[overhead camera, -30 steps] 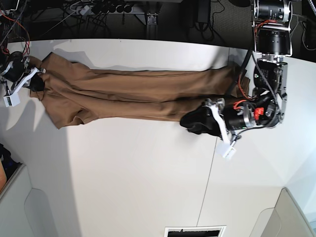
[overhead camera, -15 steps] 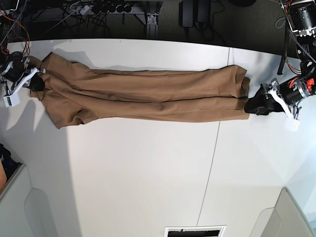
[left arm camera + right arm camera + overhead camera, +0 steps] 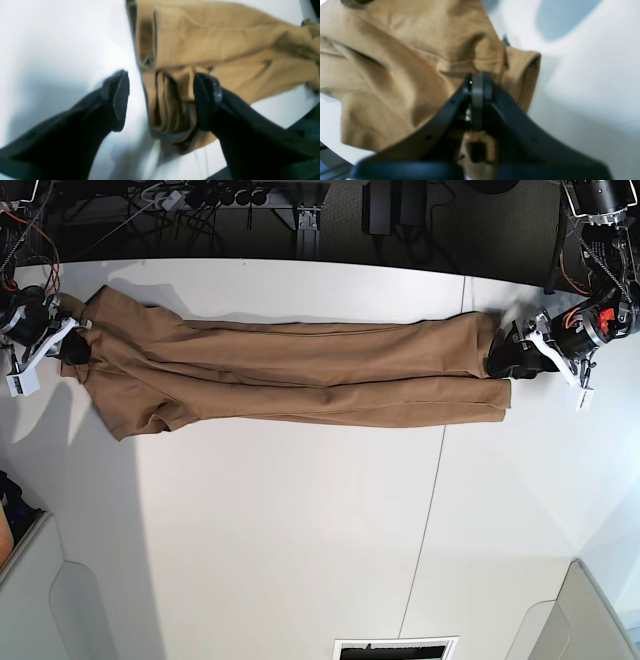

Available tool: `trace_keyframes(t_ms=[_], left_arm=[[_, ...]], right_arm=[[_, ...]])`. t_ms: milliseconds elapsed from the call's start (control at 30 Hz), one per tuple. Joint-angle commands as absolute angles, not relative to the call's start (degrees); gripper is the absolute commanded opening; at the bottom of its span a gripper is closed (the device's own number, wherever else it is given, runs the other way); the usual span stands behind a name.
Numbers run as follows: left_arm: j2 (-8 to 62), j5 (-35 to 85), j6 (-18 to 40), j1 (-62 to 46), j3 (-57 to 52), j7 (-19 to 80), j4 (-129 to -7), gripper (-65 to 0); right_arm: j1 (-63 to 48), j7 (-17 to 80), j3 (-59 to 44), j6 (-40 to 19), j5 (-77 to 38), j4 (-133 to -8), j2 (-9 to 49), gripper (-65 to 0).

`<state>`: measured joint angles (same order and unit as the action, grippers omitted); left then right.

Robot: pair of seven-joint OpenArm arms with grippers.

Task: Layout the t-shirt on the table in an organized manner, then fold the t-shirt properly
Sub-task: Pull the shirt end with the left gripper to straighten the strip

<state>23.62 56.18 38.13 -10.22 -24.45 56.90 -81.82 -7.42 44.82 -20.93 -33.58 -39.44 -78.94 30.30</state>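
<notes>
The tan-brown t-shirt [image 3: 300, 370] lies stretched into a long narrow band across the far part of the white table [image 3: 300, 530]. My right gripper [image 3: 72, 345] is at the shirt's left end. In the right wrist view it [image 3: 478, 85] is shut on a fold of the shirt [image 3: 407, 62] near a ribbed edge. My left gripper [image 3: 505, 360] is at the shirt's right end. In the left wrist view it [image 3: 162, 100] is open, with the bunched hem [image 3: 172, 107] between its fingers [image 3: 117, 100]. No tag shows.
A thin dark seam [image 3: 430, 510] runs across the table near the shirt's right end. Cables and dark equipment [image 3: 200, 200] lie beyond the far edge. Grey panels stand at the near left [image 3: 60, 610] and near right [image 3: 590, 620] corners. A white slot [image 3: 395, 648] is at the near edge.
My left gripper swung right, from over the shirt's right part to its right end, then shifted a little toward the far edge. The right gripper and the shirt's left end have not moved.
</notes>
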Motion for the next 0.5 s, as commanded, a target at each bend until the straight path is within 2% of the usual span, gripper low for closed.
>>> trace_keyframes(t_ms=[0,467], left_arm=[[24.10,57.10,38.04,-9.67,-24.71,56.55,-82.15,-22.5],[19.03,58.19,38.09,-7.73,-23.07,56.34,-82.11,-22.5]], right_arm=[[-7.33,46.76,-21.19,-33.23,-38.83,-79.07,31.24,-65.0],[-7.33,47.94,-21.19,-33.23,-39.03,-79.07,31.24,-65.0]])
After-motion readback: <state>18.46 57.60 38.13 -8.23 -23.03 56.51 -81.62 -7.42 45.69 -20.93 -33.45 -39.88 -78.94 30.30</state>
